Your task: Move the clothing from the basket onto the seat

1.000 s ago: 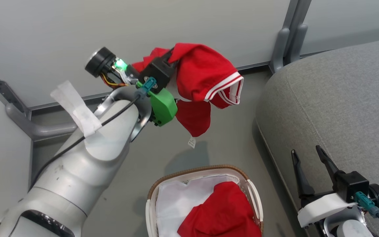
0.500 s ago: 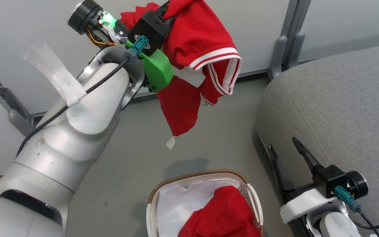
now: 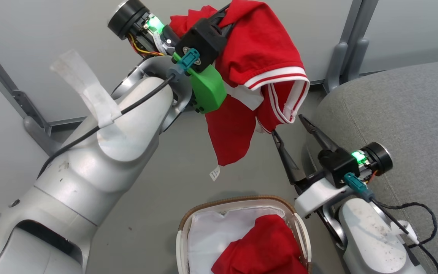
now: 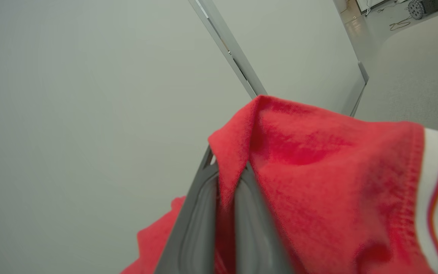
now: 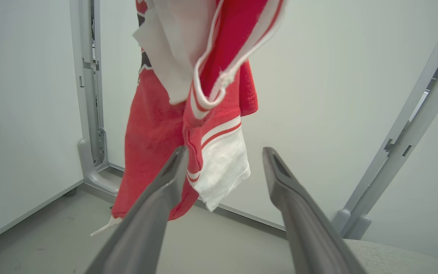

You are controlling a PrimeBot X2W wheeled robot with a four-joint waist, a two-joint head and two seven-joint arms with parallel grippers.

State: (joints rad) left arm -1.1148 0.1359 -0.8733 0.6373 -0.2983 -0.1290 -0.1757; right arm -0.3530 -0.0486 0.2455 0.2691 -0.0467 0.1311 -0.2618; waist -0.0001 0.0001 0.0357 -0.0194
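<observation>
The grey woven seat (image 3: 401,106) takes up the room to the right of the basket (image 3: 238,200), its rounded edge coming down just beside the basket's right side. Nothing red lies on the part of it I can see. The smooth grey floor (image 3: 158,198) runs under and around the basket, out to pale wall panels (image 3: 51,30) beyond it.

The striped red garment (image 3: 264,49) hangs in the air well clear of the basket, up and beyond its far rim, with its white-trimmed hem toward the seat side. The left claw (image 3: 223,13) holds it from the top: in the left wrist view both dark fingers (image 4: 249,213) are pressed together, pinching a ridge of the red cloth, and the rest drapes over and down past them.

The basket itself sits low on the floor. The plain red garment (image 3: 264,247) is heaped in its right half on the white liner (image 3: 211,236).

The right claw (image 3: 287,124) is up beyond the basket's right rim, between basket and seat, its fingers spread wide with nothing in them. Its tips reach just below the striped hem; in the right wrist view a white panel (image 5: 222,167) hangs in the gap between them, and I cannot tell whether cloth and finger touch.

A small white tag (image 3: 214,174) dangles from the garment's lowest point, above the basket's far rim.
</observation>
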